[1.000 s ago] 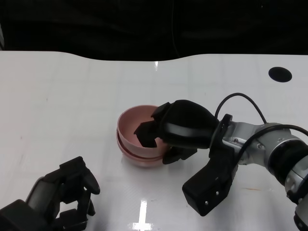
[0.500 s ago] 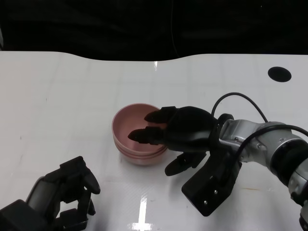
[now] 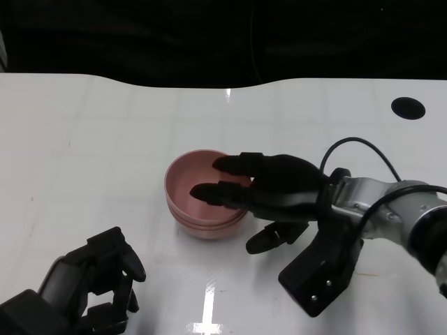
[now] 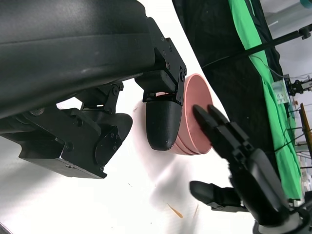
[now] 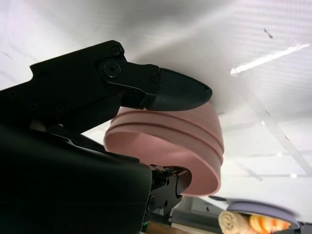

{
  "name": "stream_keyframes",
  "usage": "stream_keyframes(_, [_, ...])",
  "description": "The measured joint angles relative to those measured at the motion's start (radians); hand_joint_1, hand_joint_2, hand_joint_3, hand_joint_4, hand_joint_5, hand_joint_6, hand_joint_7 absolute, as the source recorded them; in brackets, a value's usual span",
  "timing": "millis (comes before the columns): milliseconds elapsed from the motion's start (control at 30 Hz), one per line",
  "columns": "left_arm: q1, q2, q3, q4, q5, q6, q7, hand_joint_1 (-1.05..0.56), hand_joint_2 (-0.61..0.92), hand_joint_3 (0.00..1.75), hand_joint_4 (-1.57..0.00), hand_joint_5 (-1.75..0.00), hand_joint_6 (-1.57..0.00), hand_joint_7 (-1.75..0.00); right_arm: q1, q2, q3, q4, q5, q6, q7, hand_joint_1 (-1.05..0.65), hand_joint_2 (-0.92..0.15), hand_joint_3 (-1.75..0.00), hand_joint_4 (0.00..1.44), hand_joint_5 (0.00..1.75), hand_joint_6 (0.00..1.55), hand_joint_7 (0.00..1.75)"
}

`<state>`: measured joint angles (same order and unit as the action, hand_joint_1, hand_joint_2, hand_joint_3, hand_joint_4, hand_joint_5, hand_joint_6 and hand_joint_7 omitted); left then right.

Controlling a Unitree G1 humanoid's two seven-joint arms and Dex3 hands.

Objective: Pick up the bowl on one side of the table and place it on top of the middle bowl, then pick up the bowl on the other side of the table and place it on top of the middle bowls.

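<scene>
I find no text, label, brand, number or sign that I can read in any of my three views. The stacked pink bowls (image 3: 204,209) carry no marking, the white table (image 3: 105,139) is unprinted, and the black shells of my left hand (image 3: 91,286) and right hand (image 3: 269,192) show only screws, no lettering. The background clutter in my wrist views is too blurred to read.
</scene>
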<state>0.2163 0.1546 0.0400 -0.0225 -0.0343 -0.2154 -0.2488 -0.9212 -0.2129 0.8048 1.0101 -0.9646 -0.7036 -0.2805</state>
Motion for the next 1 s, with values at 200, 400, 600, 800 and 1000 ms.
stream_keyframes(200, [-0.001, -0.001, 0.0, 0.0, 0.002, 0.0, 0.0, 0.2, 0.68, 1.09, -0.7, -1.75, -0.6, -1.72, 0.076, -0.155, -0.128, -0.224, 0.11, -0.06, 0.054, -0.84, -0.92, -0.49, 0.01, 0.0, 0.12, 0.04])
stream_keyframes(400, [-0.001, -0.002, 0.0, 0.0, 0.0, 0.0, 0.0, 0.2, 0.67, 1.09, -0.71, -1.75, -0.6, -1.73, 0.134, -0.193, -0.179, -0.319, 0.145, -0.063, 0.105, -0.83, -0.92, -0.47, 0.01, 0.01, 0.13, 0.03])
stream_keyframes(600, [-0.004, -0.004, -0.002, 0.0, -0.001, 0.0, 0.0, 0.21, 0.67, 1.1, -0.69, -1.75, -0.59, -1.73, 0.168, -0.199, -0.216, -0.357, 0.163, -0.069, 0.116, -0.58, -0.92, -0.27, 0.49, 0.12, 0.46, 0.08])
stream_keyframes(800, [0.0, -0.007, 0.032, -0.003, -0.046, 0.0, 0.0, 0.18, 0.66, 1.14, -0.59, -1.74, -0.62, -1.55, 0.581, -0.208, -0.51, -0.518, 0.591, -0.256, 0.0, -0.05, -0.91, -0.32, 0.97, 1.45, 1.33, 0.14])
stream_keyframes(1000, [0.0, -0.02, 0.053, -0.007, -0.115, 0.004, -0.01, 0.2, 0.69, 1.15, -0.6, -1.75, -0.61, -1.55, 0.777, -0.19, -0.617, -0.547, 0.736, -0.232, 0.075, -0.07, -0.67, -0.71, 0.88, 1.61, 1.32, 0.24])
